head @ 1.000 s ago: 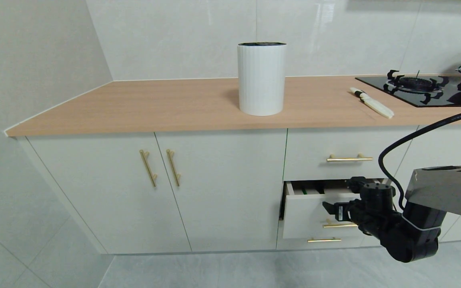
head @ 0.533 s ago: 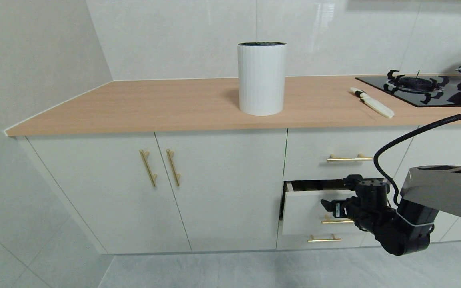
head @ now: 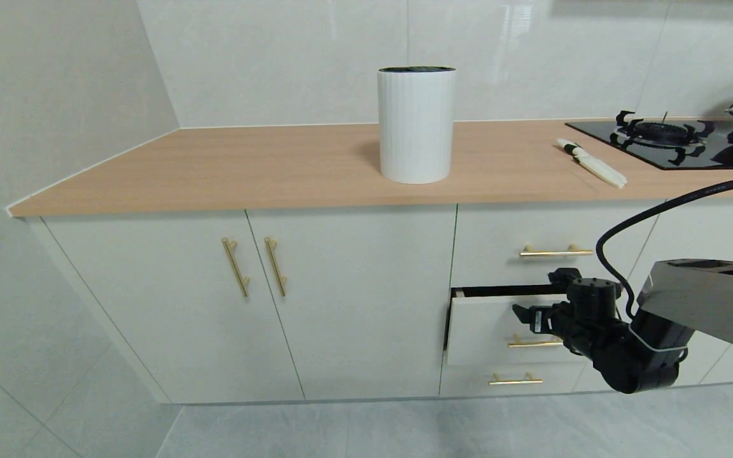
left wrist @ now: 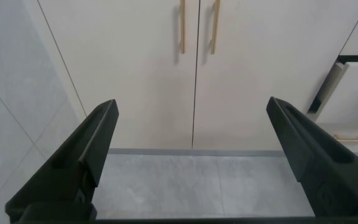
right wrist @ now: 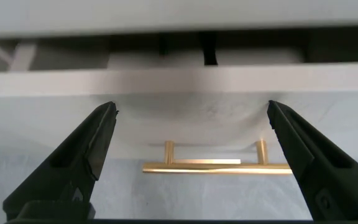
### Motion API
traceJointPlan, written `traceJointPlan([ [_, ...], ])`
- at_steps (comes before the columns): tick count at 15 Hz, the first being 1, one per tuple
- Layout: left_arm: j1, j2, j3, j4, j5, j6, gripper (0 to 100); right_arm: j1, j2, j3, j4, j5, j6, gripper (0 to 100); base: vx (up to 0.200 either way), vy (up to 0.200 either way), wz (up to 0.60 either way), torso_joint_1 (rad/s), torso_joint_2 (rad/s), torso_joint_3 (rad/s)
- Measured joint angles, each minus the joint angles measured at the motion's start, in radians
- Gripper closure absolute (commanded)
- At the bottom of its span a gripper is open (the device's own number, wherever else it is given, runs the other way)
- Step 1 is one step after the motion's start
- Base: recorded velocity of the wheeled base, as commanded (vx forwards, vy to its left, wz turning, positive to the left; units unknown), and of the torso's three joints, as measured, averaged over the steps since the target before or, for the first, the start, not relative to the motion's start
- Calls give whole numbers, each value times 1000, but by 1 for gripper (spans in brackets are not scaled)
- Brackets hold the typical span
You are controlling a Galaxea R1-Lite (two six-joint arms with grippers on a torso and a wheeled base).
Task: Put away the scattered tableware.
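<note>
1. One knife [head: 591, 163] lies on the wooden countertop [head: 245, 172], between the white ribbed holder [head: 416, 125] and the hob [head: 672, 143], well apart from both grippers.
2. I see the drawer [head: 481, 331] below it slightly ajar. My right gripper [right wrist: 191, 109] is at its front, fingers spread, just above the brass handle [right wrist: 219, 167].
3. My left gripper [left wrist: 191, 104] hangs spread wide, facing the cabinet doors [left wrist: 135, 74].

You've got white cabinet doors [left wrist: 194, 68] w/ two gold handles straight ahead of the left gripper [left wrist: 191, 106]'s jaws, and grey tile floor [left wrist: 197, 186] below them. Between the right gripper [right wrist: 191, 106]'s jaws there's a white drawer front [right wrist: 185, 127] w/ a gold bar handle [right wrist: 216, 167], standing slightly open. Wood counter [head: 245, 165] sits well above both, w/ pale glossy wall tiles [head: 277, 57] behind.
</note>
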Motion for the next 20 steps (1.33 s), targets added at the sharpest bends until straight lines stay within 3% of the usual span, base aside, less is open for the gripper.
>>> traceJointPlan([
  [20,0,0,0,0,0,0,0,-41,97,-191,27,-104,0,0,0,0,0,0,0,0],
])
